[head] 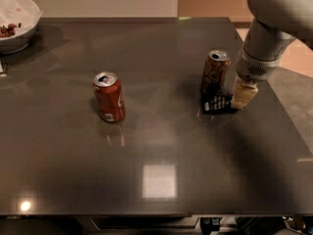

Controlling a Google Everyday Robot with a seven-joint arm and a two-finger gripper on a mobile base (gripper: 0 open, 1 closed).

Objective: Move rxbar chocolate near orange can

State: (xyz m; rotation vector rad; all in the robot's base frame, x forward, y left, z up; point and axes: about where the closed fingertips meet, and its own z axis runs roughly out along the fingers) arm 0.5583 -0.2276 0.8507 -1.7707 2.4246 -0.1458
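The rxbar chocolate [216,104], a flat black bar with white lettering, lies low over the dark table just in front of the base of the orange can [214,73]. The can stands upright, amber-brown with a silver top, right of centre. My gripper [243,95], with beige fingers under a white arm, comes down from the upper right and is opening at the bar's right end. The bar's left end nearly touches the can.
A red cola can [109,96] stands upright left of centre. A white bowl [17,21] with some food sits at the far left corner. The table's right edge [288,126] runs close behind my arm.
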